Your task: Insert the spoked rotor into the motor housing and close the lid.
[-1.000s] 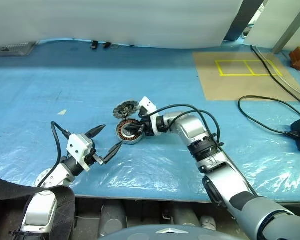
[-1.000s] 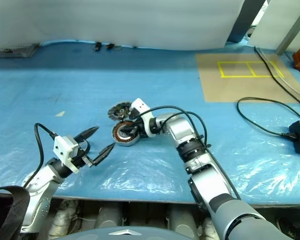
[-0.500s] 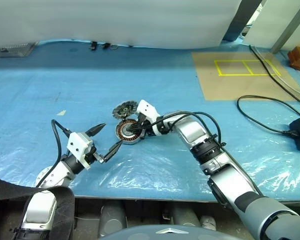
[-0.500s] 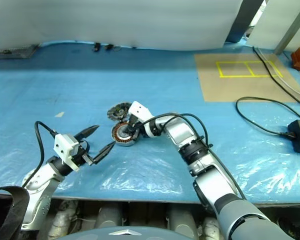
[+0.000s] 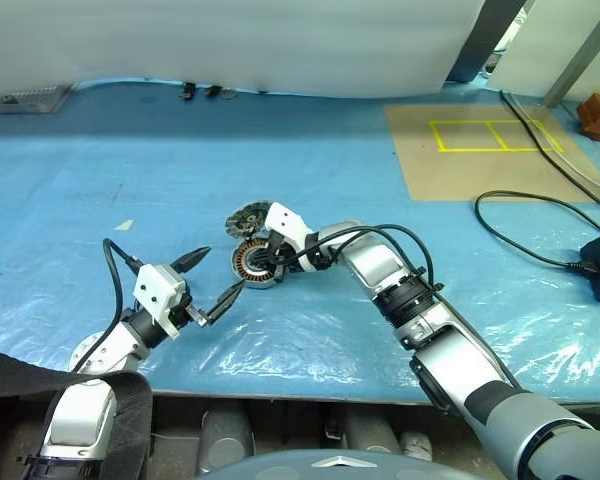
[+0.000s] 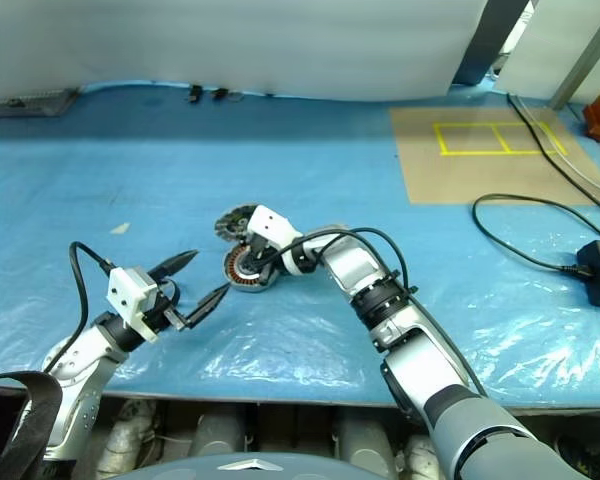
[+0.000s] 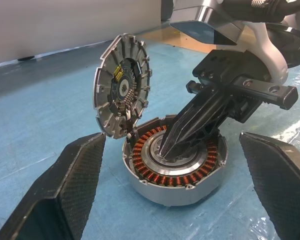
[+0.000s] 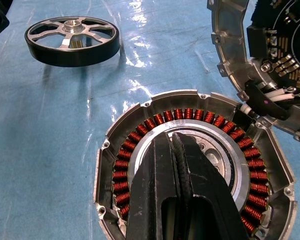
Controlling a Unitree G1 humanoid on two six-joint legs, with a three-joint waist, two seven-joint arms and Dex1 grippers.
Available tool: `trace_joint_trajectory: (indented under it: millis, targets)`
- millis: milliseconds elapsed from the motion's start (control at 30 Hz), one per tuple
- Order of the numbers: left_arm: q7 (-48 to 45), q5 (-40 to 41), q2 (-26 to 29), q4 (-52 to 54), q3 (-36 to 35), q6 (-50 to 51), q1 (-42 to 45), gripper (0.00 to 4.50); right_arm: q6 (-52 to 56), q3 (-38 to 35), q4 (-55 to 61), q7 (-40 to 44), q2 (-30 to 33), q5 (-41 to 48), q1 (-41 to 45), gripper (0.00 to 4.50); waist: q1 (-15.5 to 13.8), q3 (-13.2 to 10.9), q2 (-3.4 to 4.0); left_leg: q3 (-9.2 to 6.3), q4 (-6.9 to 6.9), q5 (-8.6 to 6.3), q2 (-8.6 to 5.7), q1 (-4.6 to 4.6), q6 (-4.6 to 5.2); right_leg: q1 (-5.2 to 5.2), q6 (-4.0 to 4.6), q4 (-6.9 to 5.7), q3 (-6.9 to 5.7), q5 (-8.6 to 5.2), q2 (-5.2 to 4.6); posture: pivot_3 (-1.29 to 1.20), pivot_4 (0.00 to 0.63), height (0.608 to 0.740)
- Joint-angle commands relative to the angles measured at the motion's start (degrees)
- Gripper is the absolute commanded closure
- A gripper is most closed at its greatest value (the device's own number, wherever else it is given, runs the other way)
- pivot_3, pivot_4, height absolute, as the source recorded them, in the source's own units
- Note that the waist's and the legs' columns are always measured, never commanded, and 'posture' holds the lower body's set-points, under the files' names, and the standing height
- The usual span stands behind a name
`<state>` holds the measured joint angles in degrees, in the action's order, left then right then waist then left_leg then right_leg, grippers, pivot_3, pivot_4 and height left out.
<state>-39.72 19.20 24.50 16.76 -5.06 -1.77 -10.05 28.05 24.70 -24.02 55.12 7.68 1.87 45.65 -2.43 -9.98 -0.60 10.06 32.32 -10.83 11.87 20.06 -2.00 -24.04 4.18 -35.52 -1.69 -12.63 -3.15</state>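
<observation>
Motor housing [image 8: 190,165], no readable markings

A workshop or lab: blue plastic sheeting [image 5: 130,180], yellow tape marks [image 5: 490,135] and loose cables [image 5: 540,215]

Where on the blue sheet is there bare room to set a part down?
Bare sheet lies between the motor housing and the cardboard mat, and behind it toward the white wall. It is crowded at the housing: its raised lid, the shut right claw on its centre, and the open left claw just in front.
</observation>
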Motion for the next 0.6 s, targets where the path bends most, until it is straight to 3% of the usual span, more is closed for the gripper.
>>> trace_joint_trajectory:
  millis: [33,433,600]
  targets:
    - [0.09,0.74,0.33,1.64,-0.62,-0.05,-0.13,0.0,1.52,-0.92,1.62,3.04,0.24,2.31,-0.68,4.45,-0.05,0.0,0.0,0.0,0.0,-0.01,0.0,0.01,0.03,0.0,0.0,0.0,0.0,0.0,0.0,0.0,0.15,0.74]
    - [-0.03,1.12,0.35,0.99,-0.94,-0.07,0.51,0.0,0.81,-2.88,0.65,2.8,0.38,2.37,0.73,4.45,-0.03,0.0,0.0,0.01,-0.02,-0.03,0.0,0.06,0.05,-0.03,0.01,0.03,0.0,0.0,0.01,0.0,0.15,0.74]
    - [0.05,0.99,0.3,0.91,-0.81,-0.13,0.64,0.0,-1.27,0.91,-2.09,1.46,1.82,-2.46,-0.15,4.45,-0.03,0.0,0.0,0.01,-0.03,-0.02,0.0,0.05,0.04,-0.03,0.01,0.03,0.0,0.0,0.01,0.0,0.15,0.74]
